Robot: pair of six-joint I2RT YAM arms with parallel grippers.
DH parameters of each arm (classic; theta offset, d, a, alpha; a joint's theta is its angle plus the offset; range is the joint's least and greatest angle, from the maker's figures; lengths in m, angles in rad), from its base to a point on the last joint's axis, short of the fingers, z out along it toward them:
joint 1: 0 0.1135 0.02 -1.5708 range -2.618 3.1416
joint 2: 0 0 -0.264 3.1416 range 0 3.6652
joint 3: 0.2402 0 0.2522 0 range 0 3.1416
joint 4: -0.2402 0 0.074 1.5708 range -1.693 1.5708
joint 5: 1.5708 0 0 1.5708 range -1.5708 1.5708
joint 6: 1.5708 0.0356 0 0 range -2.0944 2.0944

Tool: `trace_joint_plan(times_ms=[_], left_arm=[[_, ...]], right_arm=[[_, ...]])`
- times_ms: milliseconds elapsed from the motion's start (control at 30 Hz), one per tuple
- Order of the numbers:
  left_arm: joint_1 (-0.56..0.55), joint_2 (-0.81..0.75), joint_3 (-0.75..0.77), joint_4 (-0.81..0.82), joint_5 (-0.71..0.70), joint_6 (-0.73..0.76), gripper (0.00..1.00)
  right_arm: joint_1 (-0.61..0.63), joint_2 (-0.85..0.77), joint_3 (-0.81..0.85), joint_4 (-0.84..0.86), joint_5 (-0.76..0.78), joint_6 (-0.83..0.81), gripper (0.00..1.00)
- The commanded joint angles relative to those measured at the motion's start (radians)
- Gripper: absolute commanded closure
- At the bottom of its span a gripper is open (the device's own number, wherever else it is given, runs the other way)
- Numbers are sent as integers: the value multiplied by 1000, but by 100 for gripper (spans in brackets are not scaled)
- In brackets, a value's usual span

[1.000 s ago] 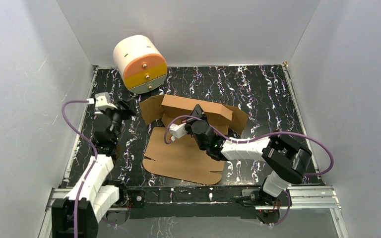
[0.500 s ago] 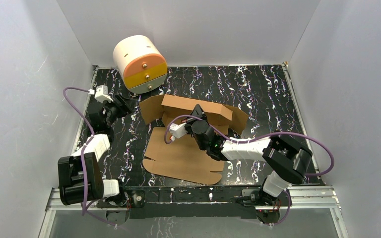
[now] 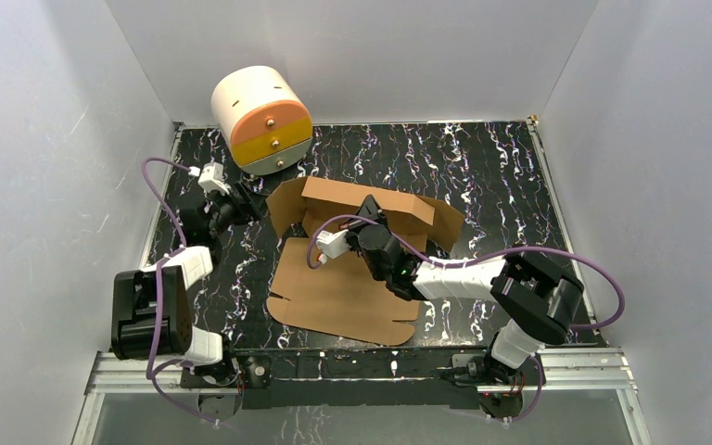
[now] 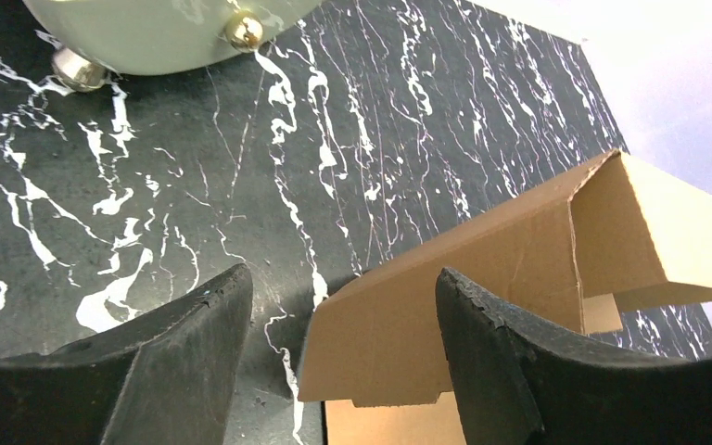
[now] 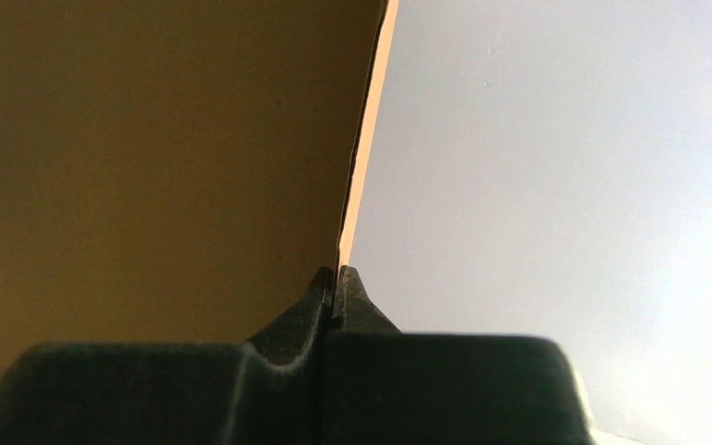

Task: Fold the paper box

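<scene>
No text, label, brand, number or sign can be read anywhere in these views.

Paper box [image 3: 348, 287]: on the table [image 3: 482, 167], flat panel on its near side, raised walls on its far side.
Drawer cabinet [image 3: 260, 119]: behind and to the left of the box, apart from it.
Left gripper [image 3: 241, 202]: left of the box, just beside its raised left flap, fingers spread.
Right gripper [image 3: 369, 206]: above the box's middle, fingers pinching the edge of a raised wall.
Right arm: reaches in from the box's right, crossing over its near-right part.
</scene>
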Motion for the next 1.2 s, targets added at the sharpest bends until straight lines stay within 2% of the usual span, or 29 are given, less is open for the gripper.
trace_joint_plan(times_ms=[0,267,767,1167], left_arm=[[-30,-1,-15,39,48,39,30],[-96,3,-58,51,46,87,30],[-181,13,-152,189,51,142,30],[-237,101,-146,311,44,173,32]], right_arm=[[8,19,9,-93,-45,35,100],[8,20,17,-93,-46,29,100],[12,27,28,-95,-45,30,100],[18,15,36,-133,-47,43,100]])
